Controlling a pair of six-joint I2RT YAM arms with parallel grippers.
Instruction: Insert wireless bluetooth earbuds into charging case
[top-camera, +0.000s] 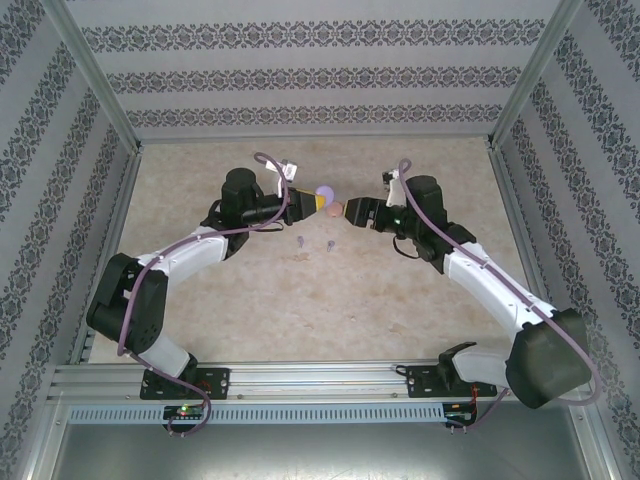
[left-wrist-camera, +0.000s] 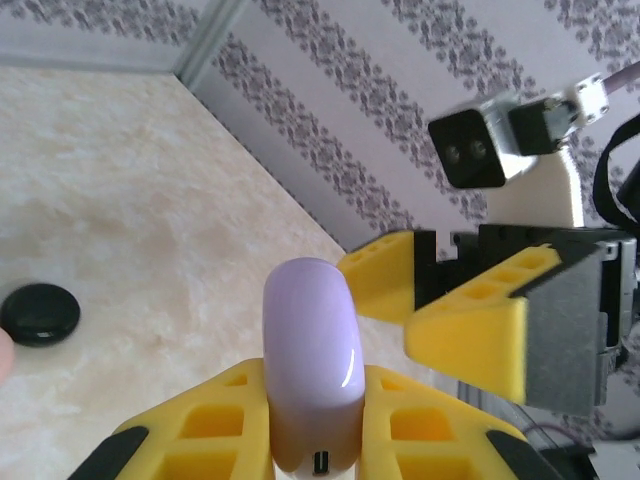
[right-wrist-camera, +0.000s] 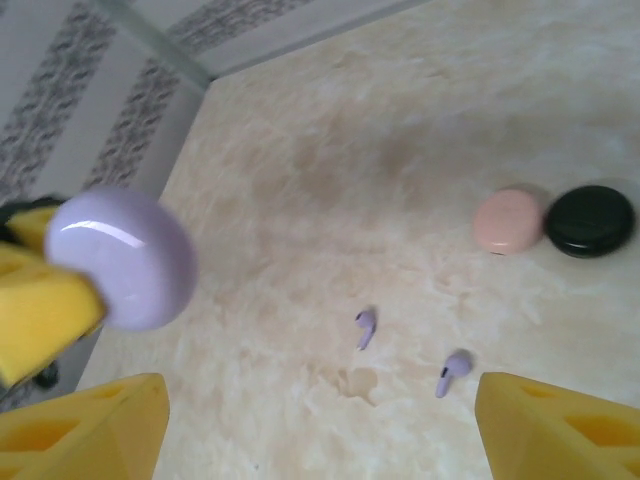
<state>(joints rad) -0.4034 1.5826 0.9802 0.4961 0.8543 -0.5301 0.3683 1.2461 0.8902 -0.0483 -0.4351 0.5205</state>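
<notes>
Gripping the lilac case (left-wrist-camera: 310, 340), left gripper (left-wrist-camera: 312, 405) is raised above table (right-wrist-camera: 400, 150); right gripper (right-wrist-camera: 320, 400) is spread open, empty. Lilac earbuds (right-wrist-camera: 365, 327) are seen below.

Beige marbled tabletop (top-camera: 300, 310) — patterned wallpaper walls (top-camera: 310, 70) on three sides, aluminium rail (top-camera: 320, 380) along near edge.

We see a round lilac plastic case (left-wrist-camera: 310, 350), glossy; matt yellow plastic fingers (right-wrist-camera: 560, 430); a matt, marbled beige bench (right-wrist-camera: 400, 130).

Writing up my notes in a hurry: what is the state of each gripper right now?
Left gripper: closed on the lilac charging case.
Right gripper: open, holding nothing.
</notes>
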